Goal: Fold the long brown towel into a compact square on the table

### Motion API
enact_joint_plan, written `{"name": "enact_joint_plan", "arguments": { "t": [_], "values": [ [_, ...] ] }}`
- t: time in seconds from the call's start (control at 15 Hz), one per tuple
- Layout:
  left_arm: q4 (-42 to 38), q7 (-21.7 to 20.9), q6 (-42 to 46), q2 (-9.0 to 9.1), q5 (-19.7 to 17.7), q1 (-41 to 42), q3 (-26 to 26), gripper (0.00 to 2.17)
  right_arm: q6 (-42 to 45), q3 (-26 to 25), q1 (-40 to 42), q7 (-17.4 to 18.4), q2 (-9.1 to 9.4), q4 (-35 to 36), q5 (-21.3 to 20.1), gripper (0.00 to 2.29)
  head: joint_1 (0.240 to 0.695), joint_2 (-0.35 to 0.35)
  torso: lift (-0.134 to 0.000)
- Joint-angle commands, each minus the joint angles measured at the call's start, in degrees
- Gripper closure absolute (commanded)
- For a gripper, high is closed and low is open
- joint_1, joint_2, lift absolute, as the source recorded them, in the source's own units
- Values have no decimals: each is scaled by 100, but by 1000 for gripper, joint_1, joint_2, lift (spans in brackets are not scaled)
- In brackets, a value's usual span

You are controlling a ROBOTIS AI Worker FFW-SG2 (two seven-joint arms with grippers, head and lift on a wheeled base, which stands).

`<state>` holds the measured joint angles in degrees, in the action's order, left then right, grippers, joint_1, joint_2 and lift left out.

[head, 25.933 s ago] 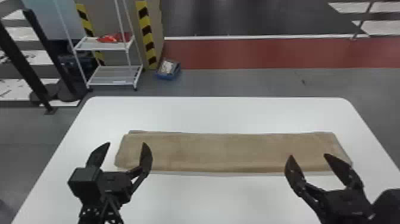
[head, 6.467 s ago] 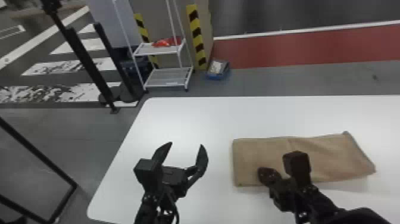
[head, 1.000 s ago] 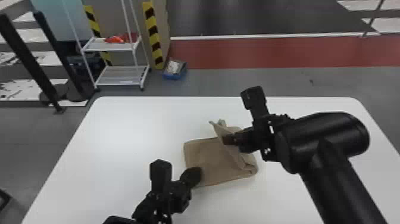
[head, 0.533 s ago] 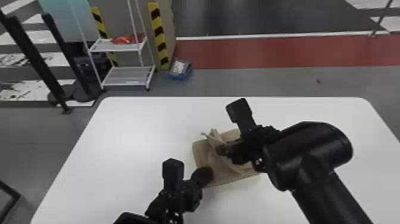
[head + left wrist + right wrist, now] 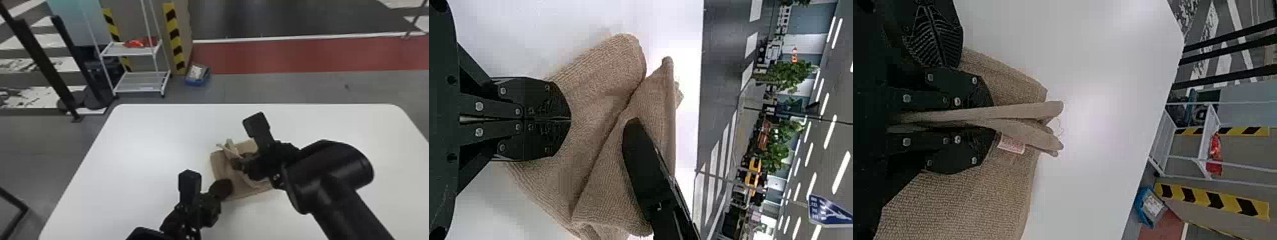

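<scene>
Pinching a raised fold (image 5: 230, 150) of the brown towel (image 5: 244, 191), the right pincer (image 5: 237, 163) is clenched with cloth between its fingers. In the right wrist view, the gripped layers run out past the fingertips in a narrow bundle of rounded ends, with a few loose threads (image 5: 1059, 127) at the end. A small pale label (image 5: 1011, 145) shows on the cloth beside that bundle.

The left pincer (image 5: 225, 188) is clenched too, its two fingers side by side over the towel's near left part. The left wrist view shows the fingers meeting along a seam, and I see no cloth between them. Beyond them, the towel slants up into the part held by the right pincer.

The towel lies bunched around the middle of the white tabletop (image 5: 143, 150), already folded to a short bundle. A flat part spreads under the raised fold, and the fold's loose tips stick up on the far left side of the right pincer. The right arm (image 5: 328, 178) reaches in from the near right, covering some of the cloth.

Past the tabletop's far edge, toward the left, are a white rack (image 5: 140, 83) with a red item (image 5: 139, 43) on its upper shelf and a blue box (image 5: 195, 83) on the floor.
</scene>
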<state>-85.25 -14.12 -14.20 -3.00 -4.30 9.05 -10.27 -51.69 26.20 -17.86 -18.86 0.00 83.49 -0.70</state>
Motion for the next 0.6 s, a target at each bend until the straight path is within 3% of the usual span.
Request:
{"name": "enact_joint_plan", "arguments": {
  "t": [0.0, 0.07, 0.13, 0.2, 0.27, 0.53],
  "values": [
    [18, -12, 0, -7, -19, -8, 8, 1949, 22, -27, 81, -110, 5, 18, 184, 832, 695, 127, -57],
    [26, -12, 0, -7, -27, -17, 17, 1949, -48, -36, 116, -224, 5, 106, 219, 832, 695, 136, -57],
    [26, -12, 0, -7, -27, -35, 17, 1949, -66, -53, 248, -250, 5, 246, 228, 653, 695, 140, -57],
    [26, -12, 0, -7, -27, -35, 25, 1949, -66, -115, 406, -250, 5, 527, 237, 151, 695, 146, -57],
    [26, -21, 0, -7, -36, -35, 25, 1949, -66, -238, 573, -268, 5, 853, 237, 36, 695, 150, -57],
    [114, -29, 35, -7, -54, -70, 43, 1949, -171, -1108, 1320, -479, 5, 2092, 237, 49, 695, 148, -57]
  ]
}}
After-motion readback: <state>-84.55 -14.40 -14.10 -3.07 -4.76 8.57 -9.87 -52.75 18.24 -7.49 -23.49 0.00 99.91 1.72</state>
